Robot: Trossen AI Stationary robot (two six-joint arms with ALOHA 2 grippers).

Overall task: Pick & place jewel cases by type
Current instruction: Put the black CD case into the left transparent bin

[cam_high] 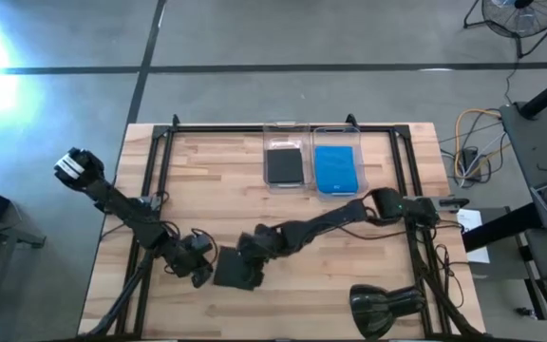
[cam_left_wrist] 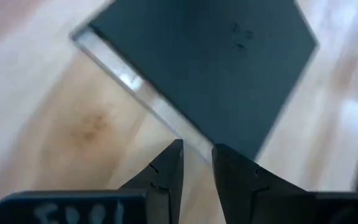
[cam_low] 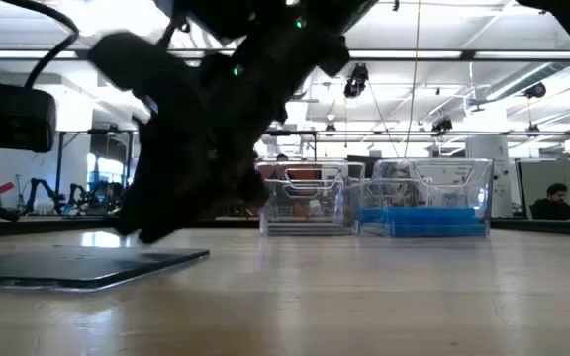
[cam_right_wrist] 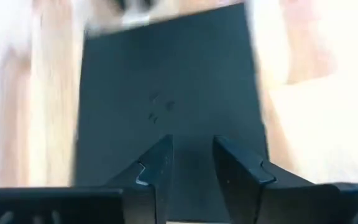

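Here, my left gripper (cam_left_wrist: pixel 196 163) has its fingers close together with a thin gap, holding nothing, right at the edge of the black case (cam_high: pixel 235 269). My right gripper (cam_right_wrist: pixel 191 158) is the same, low over that case's other side. The case lies flat on the table (cam_high: pixel 349 304). Far from it sit two clear bins (cam_high: pixel 311 142), one with a black case (cam_high: pixel 284 164), one with a blue case (cam_high: pixel 335 169).
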